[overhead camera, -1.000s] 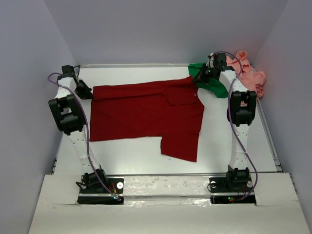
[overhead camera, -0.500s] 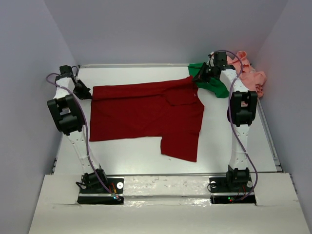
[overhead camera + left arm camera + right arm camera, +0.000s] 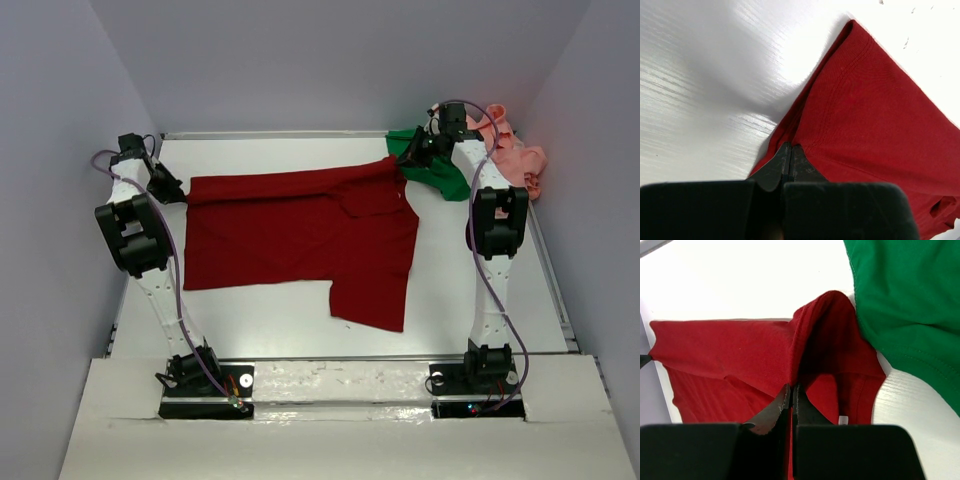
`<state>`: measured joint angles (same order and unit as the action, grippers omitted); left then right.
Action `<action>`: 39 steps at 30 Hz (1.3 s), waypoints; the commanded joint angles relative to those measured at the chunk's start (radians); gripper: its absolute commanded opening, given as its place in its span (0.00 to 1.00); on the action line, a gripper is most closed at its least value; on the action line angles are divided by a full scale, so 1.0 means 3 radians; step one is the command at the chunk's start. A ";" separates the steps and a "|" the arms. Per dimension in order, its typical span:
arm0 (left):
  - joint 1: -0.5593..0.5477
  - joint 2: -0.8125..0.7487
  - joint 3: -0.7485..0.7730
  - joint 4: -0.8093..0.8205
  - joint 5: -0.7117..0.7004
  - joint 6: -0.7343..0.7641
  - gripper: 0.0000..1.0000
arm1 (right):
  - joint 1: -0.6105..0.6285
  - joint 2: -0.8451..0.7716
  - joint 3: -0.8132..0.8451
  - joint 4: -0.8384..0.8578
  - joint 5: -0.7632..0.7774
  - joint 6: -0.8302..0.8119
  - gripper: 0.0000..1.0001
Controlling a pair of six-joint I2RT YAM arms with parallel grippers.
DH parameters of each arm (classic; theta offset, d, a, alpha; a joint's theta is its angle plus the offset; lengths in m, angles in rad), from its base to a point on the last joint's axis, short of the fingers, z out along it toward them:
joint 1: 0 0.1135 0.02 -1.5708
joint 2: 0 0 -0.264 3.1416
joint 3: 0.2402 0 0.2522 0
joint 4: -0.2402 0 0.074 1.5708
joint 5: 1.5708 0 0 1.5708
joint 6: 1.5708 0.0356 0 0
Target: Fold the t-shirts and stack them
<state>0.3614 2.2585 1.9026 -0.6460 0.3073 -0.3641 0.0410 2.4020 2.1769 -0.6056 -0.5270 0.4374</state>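
Observation:
The dark red t-shirt (image 3: pixel 300 235) lies spread across the middle of the table, one flap hanging toward the near edge. My left gripper (image 3: pixel 172 188) is shut on its far left corner (image 3: pixel 840 125). My right gripper (image 3: pixel 405 166) is shut on its far right corner, which stands up in a ridge (image 3: pixel 810 335). The bright green t-shirt (image 3: pixel 435 170) lies crumpled at the far right, partly under my right arm; it also shows in the right wrist view (image 3: pixel 910 305). The salmon pink t-shirt (image 3: pixel 515 155) is bunched in the far right corner.
The white table (image 3: pixel 280 320) is walled by grey panels on the left, back and right. A raised rim (image 3: pixel 555 290) runs along its right side. The arm bases (image 3: pixel 205 380) stand at the near edge.
My left gripper has shifted slightly left and away with the shirt's corner. The right gripper has edged slightly away. The shirt's top edge is pulled a little straighter.

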 commanded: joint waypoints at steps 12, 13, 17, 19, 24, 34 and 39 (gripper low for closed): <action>0.0048 0.0034 0.0162 -0.0035 0.0024 0.0084 0.00 | 0.0012 -0.0158 -0.0277 -0.0022 0.0202 -0.0210 0.00; 0.0048 0.0034 0.0162 -0.0040 0.0024 0.0084 0.00 | 0.0012 -0.0153 -0.0282 -0.0016 0.0212 -0.0215 0.00; 0.0048 0.0034 0.0147 -0.0040 0.0019 0.0089 0.00 | 0.0012 -0.0122 -0.0272 -0.0001 0.0248 -0.0246 0.00; 0.0048 0.0039 0.0147 -0.0040 0.0019 0.0089 0.00 | 0.0012 -0.0117 -0.0266 -0.0006 0.0274 -0.0256 0.00; 0.0043 0.0055 0.0147 -0.0050 0.0024 0.0094 0.00 | 0.0012 -0.0117 -0.0338 -0.0001 0.0299 -0.0302 0.00; 0.0043 0.0065 0.0131 -0.0076 0.0004 0.0119 0.00 | 0.0012 -0.0061 -0.0435 0.0024 0.0320 -0.0323 0.00; 0.0043 0.0070 0.0101 -0.0086 -0.0007 0.0135 0.00 | 0.0012 -0.0060 -0.0522 0.0055 0.0350 -0.0333 0.00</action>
<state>0.3618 2.2772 1.9137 -0.6537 0.3107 -0.3485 0.0467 2.3997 2.0365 -0.6159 -0.4526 0.3603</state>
